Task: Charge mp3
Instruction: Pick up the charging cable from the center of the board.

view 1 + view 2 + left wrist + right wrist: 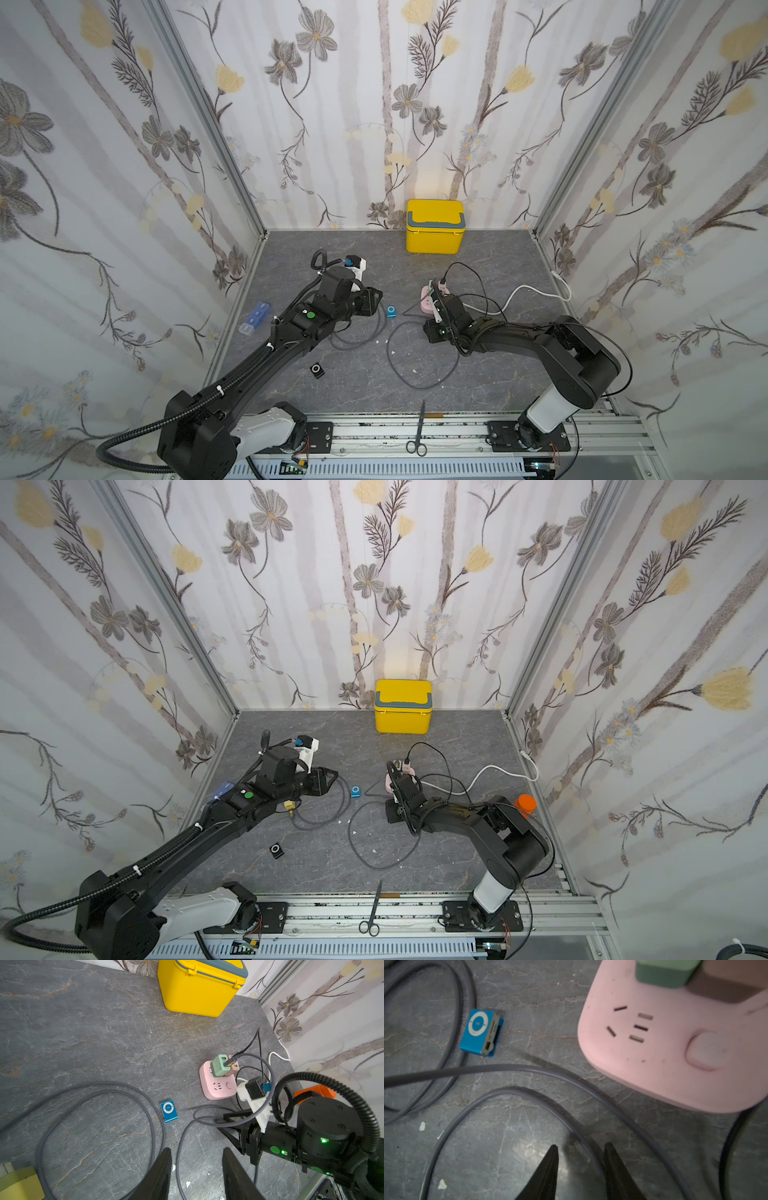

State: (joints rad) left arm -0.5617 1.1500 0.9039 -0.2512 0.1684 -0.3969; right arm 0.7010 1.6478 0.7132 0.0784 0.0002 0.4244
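Note:
The blue mp3 [391, 311] [355, 791] lies flat on the grey table between the two arms, with its port end showing in the right wrist view [480, 1032]. A pink power strip [218, 1086] [675, 1059] carries a green charger [218, 1066] with a plug in it. A long grey cable [415, 386] [508, 1093] loops over the table. My left gripper [197, 1152] [374, 297] hovers left of the mp3, open, with nothing gripped. My right gripper [579, 1148] [429, 332] is low beside the strip, open, and the grey cable runs loose between its fingers.
A yellow box [434, 226] stands at the back wall. A black mp3 [317, 370] lies near the front left, a blue case [255, 318] by the left wall. Scissors [419, 432] rest on the front rail. An orange object [524, 803] and a white cord [528, 291] lie at the right.

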